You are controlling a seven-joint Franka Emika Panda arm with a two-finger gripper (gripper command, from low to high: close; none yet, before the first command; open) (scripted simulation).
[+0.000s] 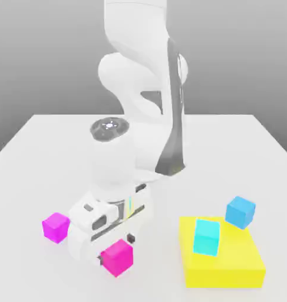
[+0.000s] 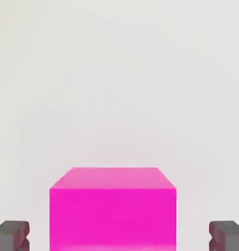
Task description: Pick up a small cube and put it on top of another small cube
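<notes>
Ylw block (image 1: 223, 272) w/ cyan cube (image 1: 207, 237) atop, gripper (image 1: 115, 249) open nr pink cube (image 1: 118, 258).

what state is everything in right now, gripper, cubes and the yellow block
gripper: open, fingers either side of the pink cube, gap on both sides
pink cube: not gripped, between the fingers
purple cube: on the table, loose
cyan cube: on top of the yellow block
blue cube: at the yellow block's corner, can't tell what it rests on
yellow block: flat on the table
</notes>
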